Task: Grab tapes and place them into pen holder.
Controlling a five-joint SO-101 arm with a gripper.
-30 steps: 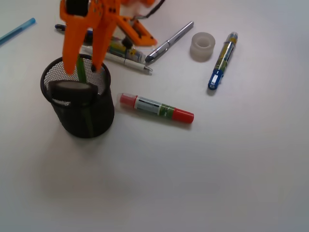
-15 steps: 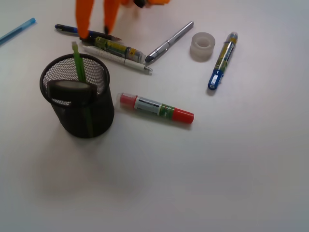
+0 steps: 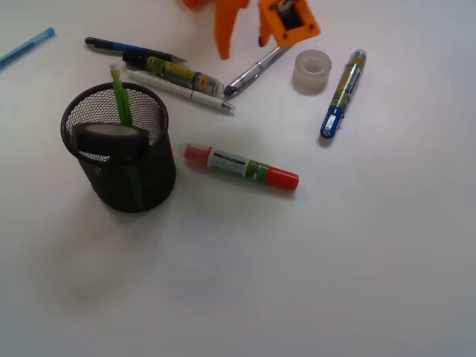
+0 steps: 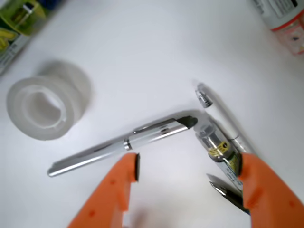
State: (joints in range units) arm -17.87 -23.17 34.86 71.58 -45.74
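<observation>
The black mesh pen holder (image 3: 145, 186) stands at the left, with a dark tape (image 3: 110, 141) leaning just inside its near rim beside a green pen (image 3: 121, 100). A translucent whitish tape (image 3: 312, 71) lies flat on the table at the upper right; the wrist view shows this tape (image 4: 45, 107) at the left. My orange gripper (image 3: 244, 46) hovers open at the top, above the silver pen (image 3: 260, 65) and left of the translucent tape. In the wrist view the gripper (image 4: 187, 178) has nothing between its fingers.
A red-capped marker (image 3: 242, 166) lies right of the holder. A blue-capped marker (image 3: 342, 93) sits right of the translucent tape. Several pens (image 3: 171, 78) lie behind the holder, and a light blue pen (image 3: 26, 46) at the far left. The silver pen (image 4: 128, 142) crosses ahead of my fingers.
My gripper has moved away from above the pen holder, back and to the right, to over the silver pen. The dark tape stays leaning in the holder.
</observation>
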